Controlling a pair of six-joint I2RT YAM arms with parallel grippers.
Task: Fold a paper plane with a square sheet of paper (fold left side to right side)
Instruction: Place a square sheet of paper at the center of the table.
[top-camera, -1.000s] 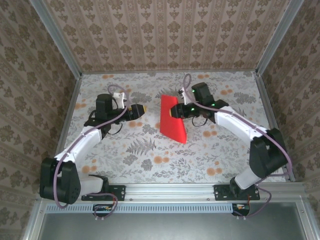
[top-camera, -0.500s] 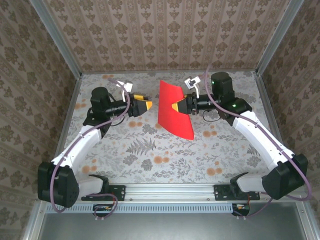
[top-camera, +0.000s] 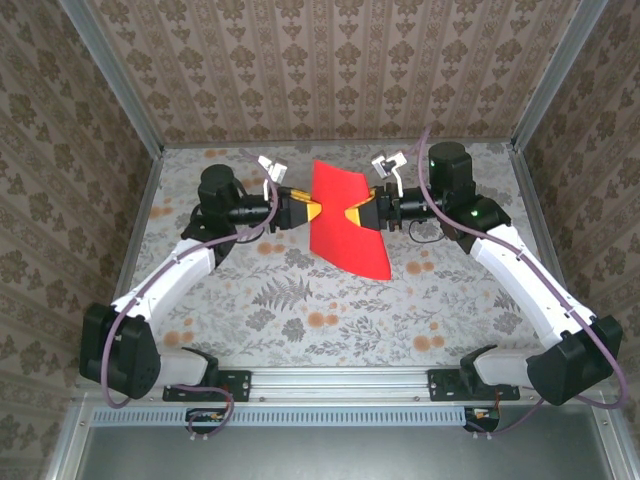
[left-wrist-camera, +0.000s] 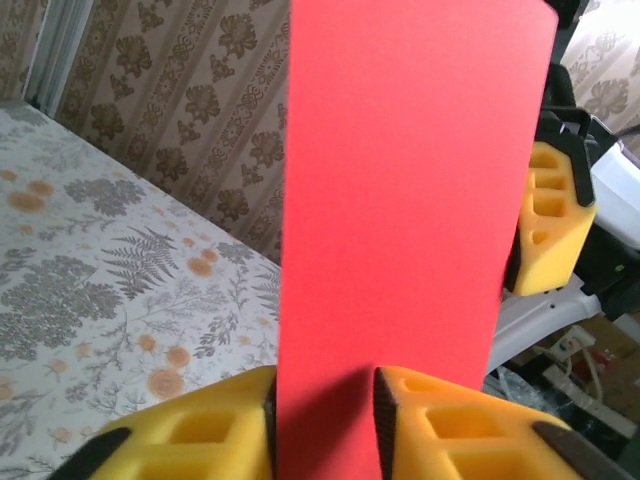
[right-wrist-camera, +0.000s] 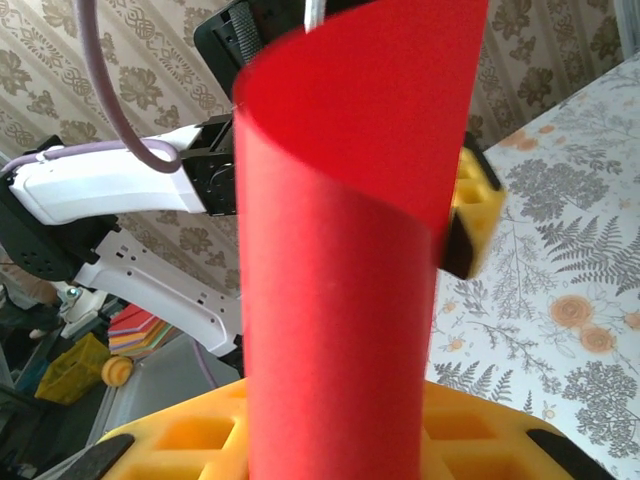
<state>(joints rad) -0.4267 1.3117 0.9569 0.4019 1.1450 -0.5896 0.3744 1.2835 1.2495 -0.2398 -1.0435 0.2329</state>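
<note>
While the left gripper (top-camera: 308, 212) and right gripper (top-camera: 352, 216) are each clamping an opposite edge of the square sheet of paper (top-camera: 345, 235), I am holding it curled in the air above the table (top-camera: 300, 300). I am judging the left-to-right fold as barely begun. Next I am needing to line up the edges squarely, and open room is lying all around.

Bright, even diffuse light, faint soft shadows, red paper (right-wrist-camera: 340, 300) slightly blurred at wrist cameras
</note>
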